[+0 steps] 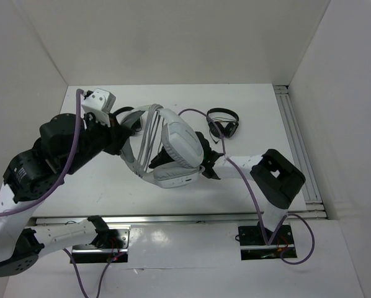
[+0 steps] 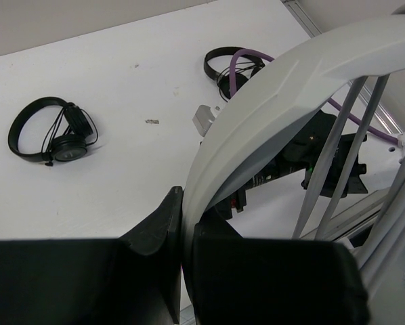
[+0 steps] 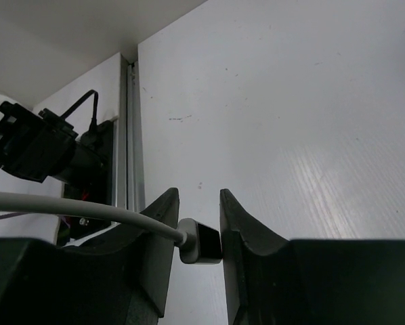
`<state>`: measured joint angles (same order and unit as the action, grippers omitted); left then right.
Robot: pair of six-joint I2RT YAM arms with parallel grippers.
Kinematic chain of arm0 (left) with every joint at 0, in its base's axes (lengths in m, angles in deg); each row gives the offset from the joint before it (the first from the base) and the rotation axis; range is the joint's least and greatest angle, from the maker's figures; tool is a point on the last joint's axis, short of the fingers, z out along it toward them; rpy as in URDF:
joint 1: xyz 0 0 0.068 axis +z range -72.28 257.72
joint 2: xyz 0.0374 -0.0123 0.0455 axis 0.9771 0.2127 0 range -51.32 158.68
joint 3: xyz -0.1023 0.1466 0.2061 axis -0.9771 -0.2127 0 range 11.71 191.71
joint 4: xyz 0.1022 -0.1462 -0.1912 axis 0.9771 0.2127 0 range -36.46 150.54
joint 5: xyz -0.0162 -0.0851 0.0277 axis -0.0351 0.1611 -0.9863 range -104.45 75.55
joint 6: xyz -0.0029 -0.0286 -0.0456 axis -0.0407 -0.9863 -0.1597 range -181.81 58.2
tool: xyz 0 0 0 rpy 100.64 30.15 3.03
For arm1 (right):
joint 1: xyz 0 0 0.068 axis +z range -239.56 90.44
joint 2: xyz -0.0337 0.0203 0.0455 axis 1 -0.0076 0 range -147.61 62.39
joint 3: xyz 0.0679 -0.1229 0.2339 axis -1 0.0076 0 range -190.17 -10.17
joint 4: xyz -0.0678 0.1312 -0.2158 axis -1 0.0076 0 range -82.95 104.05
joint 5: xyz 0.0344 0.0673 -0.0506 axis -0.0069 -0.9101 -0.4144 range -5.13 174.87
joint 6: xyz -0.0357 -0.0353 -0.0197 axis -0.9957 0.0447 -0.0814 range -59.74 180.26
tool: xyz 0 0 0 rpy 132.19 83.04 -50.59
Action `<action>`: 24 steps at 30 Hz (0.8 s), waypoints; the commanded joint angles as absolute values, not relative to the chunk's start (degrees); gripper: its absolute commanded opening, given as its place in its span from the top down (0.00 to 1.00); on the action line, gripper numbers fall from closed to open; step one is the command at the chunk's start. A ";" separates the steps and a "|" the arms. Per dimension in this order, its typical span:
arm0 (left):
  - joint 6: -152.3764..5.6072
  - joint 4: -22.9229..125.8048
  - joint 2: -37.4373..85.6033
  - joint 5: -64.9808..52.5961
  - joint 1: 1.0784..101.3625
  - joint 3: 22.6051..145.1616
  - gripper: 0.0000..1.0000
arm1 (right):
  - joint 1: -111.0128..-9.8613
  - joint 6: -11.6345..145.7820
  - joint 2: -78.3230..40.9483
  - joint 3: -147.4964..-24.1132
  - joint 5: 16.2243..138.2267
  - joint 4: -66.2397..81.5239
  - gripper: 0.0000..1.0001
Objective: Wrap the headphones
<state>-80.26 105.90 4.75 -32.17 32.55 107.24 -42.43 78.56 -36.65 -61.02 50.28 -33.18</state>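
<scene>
The white headphones hang above the table between my two grippers. Their thin grey cable runs in several strands across the band. My left gripper is shut on the wide white band, which passes between its black fingers; the cable strands show to the right. My right gripper is under the earcups, closing on the cable's plug. The cable leads off left from the plug in the right wrist view.
Two small black headphones lie on the table: one at the back right, one at the back left, half hidden by my left gripper. Both show in the left wrist view. A metal rail runs along the right edge.
</scene>
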 commanded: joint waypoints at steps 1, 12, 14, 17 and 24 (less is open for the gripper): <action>-84.04 98.80 3.34 -33.34 32.37 110.42 1.00 | -41.93 77.40 -37.19 -60.44 51.64 -34.70 0.62; -88.87 100.56 2.29 -44.41 32.37 109.89 1.00 | -40.70 77.92 -35.52 -57.82 56.47 -35.22 1.00; -93.08 101.27 2.29 -49.58 32.37 108.76 1.00 | -38.77 77.93 -34.99 -56.93 58.14 -35.75 1.00; -99.58 102.68 2.91 -56.26 32.37 107.17 1.00 | -36.05 78.45 -34.99 -56.23 59.47 -34.18 1.00; -110.57 106.27 7.56 -65.60 33.60 106.64 1.00 | -27.00 76.79 -31.92 -54.47 62.45 -33.04 1.00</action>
